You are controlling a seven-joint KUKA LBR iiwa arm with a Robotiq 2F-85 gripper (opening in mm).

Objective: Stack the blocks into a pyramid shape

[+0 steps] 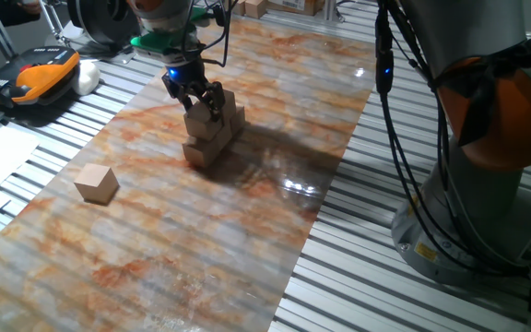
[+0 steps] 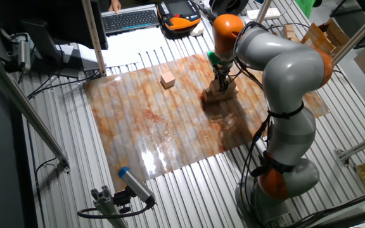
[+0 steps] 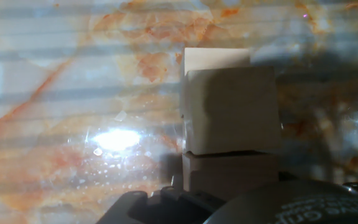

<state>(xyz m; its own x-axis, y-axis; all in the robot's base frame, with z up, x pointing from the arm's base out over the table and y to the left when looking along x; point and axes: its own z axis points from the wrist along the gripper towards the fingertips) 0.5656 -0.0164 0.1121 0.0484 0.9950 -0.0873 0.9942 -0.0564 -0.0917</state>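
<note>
Several tan wooden cubes, plain and unpainted, with sharp square edges and a matt face, piled as a stepped stack (image 1: pixel 212 131) on the marbled sheet (image 1: pixel 247 221). Exact count of cubes in the pile not to be told: base row and a second level visible, parts hidden behind the gripper (image 1: pixel 201 100). Long axis of the pile running along the base row, in one fixed view from the front left toward the back right. One further cube (image 1: pixel 96 183) of the same wood lying alone, well apart from the pile, toward the left edge of the sheet; seen also in the other fixed view (image 2: pixel 167 79), between the pile (image 2: pixel 219 94) and the keyboard (image 2: pixel 130 19).

Black two-finger gripper hanging directly above the upper level of the pile, fingers pointing down on both sides of the top cube. Whether clamped on it or merely beside it, cannot tell. In the hand view, pale cube faces (image 3: pixel 229 109) stacked one over another, close under the camera.

Glossy sheet with orange and grey veins, bright glare spots, lying on a table of ribbed metal slats (image 1: pixel 358 267). One grey and orange arm (image 2: pixel 277 63).
</note>
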